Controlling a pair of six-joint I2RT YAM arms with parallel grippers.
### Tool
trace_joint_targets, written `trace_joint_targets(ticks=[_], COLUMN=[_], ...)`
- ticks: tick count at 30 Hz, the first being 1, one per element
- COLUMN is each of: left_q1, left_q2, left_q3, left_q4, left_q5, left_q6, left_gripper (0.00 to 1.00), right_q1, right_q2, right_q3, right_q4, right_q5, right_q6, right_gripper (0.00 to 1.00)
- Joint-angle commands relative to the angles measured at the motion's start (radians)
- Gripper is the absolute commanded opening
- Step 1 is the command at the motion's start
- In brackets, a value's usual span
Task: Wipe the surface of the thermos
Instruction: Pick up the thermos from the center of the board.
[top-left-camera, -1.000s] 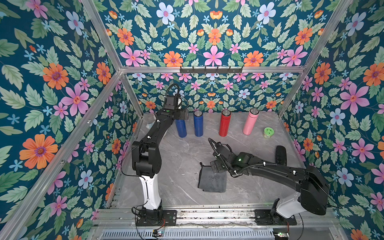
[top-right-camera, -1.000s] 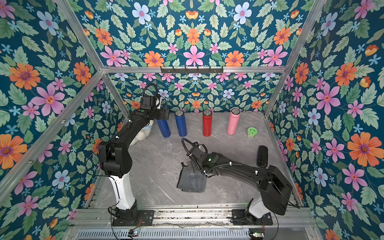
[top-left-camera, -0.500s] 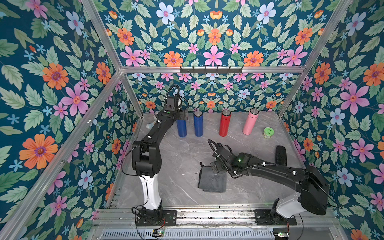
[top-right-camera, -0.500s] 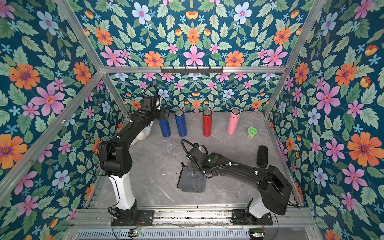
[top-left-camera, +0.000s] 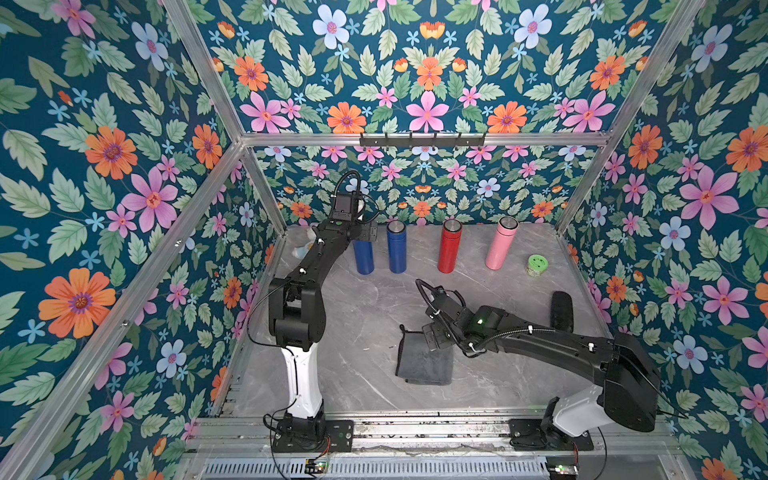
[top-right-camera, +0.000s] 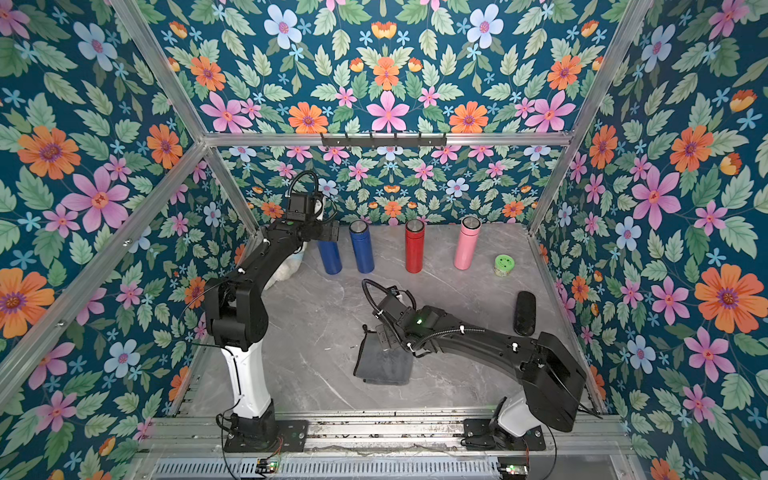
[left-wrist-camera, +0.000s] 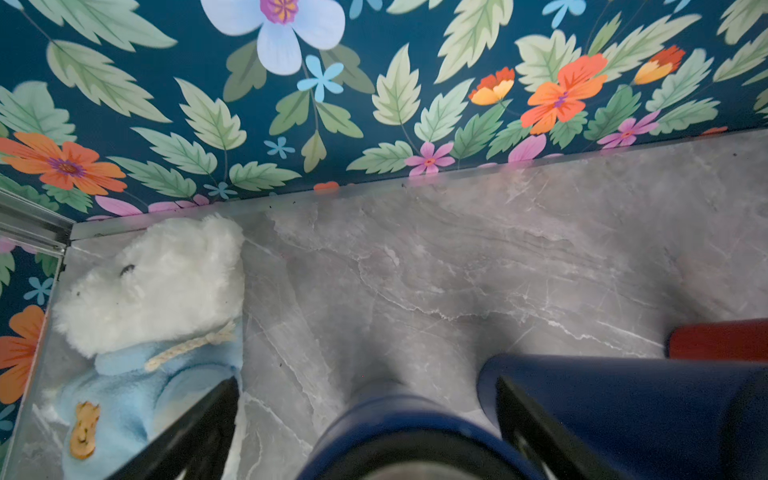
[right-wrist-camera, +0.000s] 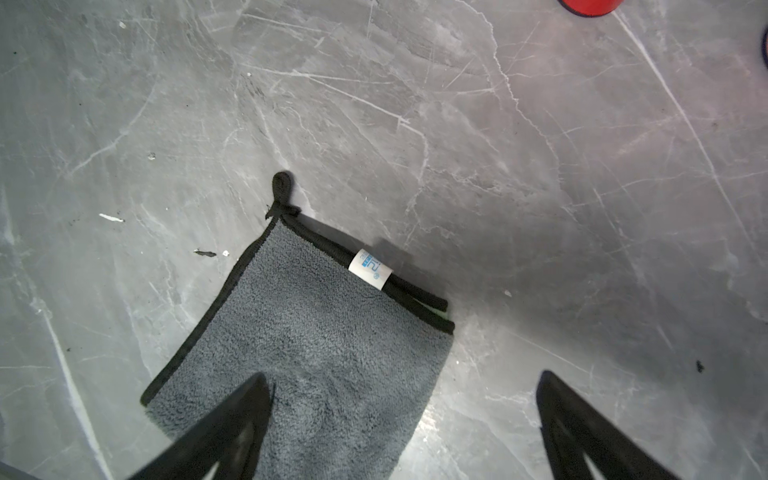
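Around the end blue thermos (top-left-camera: 364, 259) my left jaws stay spread; right jaws gape over the cloth (top-left-camera: 424, 365); no wiping yet.

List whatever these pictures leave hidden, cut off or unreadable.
- Leftmost dark blue cylindrical thermos: cap hidden by the left gripper in both top views; cut by the frame edge in the left wrist view.
- White-and-blue plush toy: mostly behind the left arm in both top views.
- Grey microfibre cloth: its white label too small to read in the right wrist view; near edge cut off.
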Motion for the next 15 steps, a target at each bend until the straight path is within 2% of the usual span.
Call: trace_joint_targets(ticks=[1, 4, 7, 11, 13, 15], left_q1=[0.002, 0.002, 0.001, 0.001, 0.001, 0.002], left_q2=[-0.021, -0.028, -0.027, -0.018, -0.013, -0.010], left_q3=[-0.032, -0.052, -0.056, -0.057, -0.059, -0.059], left_q4=[0.003, 0.011, 0.008, 0.009, 0.008, 0.002], left_q5=[0.003, -0.005, -0.004, -0.007, -0.012, -0.014], left_q6=[-0.007, -0.002, 0.001, -0.005, -0.010, -0.014], left_gripper=[0.96, 0.93, 0.80, 0.50, 0.28, 0.00], right_q1=[0.003, 0.003, 0.003, 0.006, 0.010, 0.017], right_q2=[-0.001, 0.004, 0.007, 0.016, 0.025, 0.035], right_q3=[0.010, 0.014, 0.017, 0.022, 0.031, 0.041], right_q4=[-0.017, -0.020, -0.024, -0.033, -0.048, -0.064], right_q5=[0.017, 0.017, 0.017, 0.012, 0.008, 0.003], right_q6=[0.023, 0.023, 0.022, 0.022, 0.020, 0.017], right_gripper=[0.99, 0.99, 0.99, 0.99, 0.99, 0.99])
